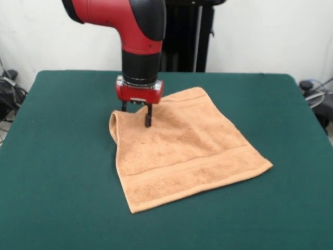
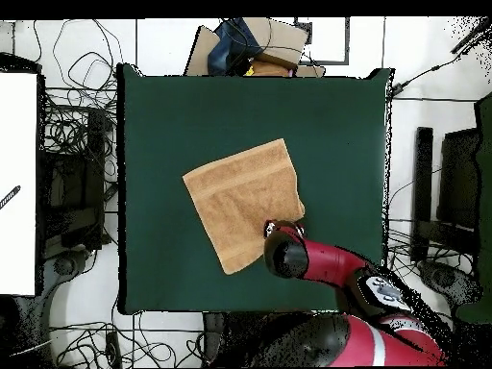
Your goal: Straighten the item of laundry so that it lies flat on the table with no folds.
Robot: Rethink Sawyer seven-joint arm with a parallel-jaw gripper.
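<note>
1. Around the table (image 1: 57, 172): cable tangles on the floor both sides, seen from overhead; a white board (image 2: 19, 183) along one side; cardboard boxes (image 2: 255, 43) just past the far edge; dark equipment stands (image 2: 447, 192) on the other side. Nothing else on the green top.
2. In the way: arm (image 1: 130, 31) comes down from above over the towel's back corner; from overhead its red/black body (image 2: 317, 259) covers that corner only partly.
3. Towel (image 1: 187, 151) lies approx. mid-table, turned diagonal to the table edges. Mostly spread flat; woven band visible near the front edge. The edge nearest the gripper curls up and over into a small fold, front view.
4. Gripper (image 1: 136, 117): two dark fingers (image 1: 148, 119) point straight down from the red block, wide open, w/ tips at the folded towel edge. One finger touches or presses the cloth; the other is at the towel's rim. Cloth isn't pinched between them.
</note>
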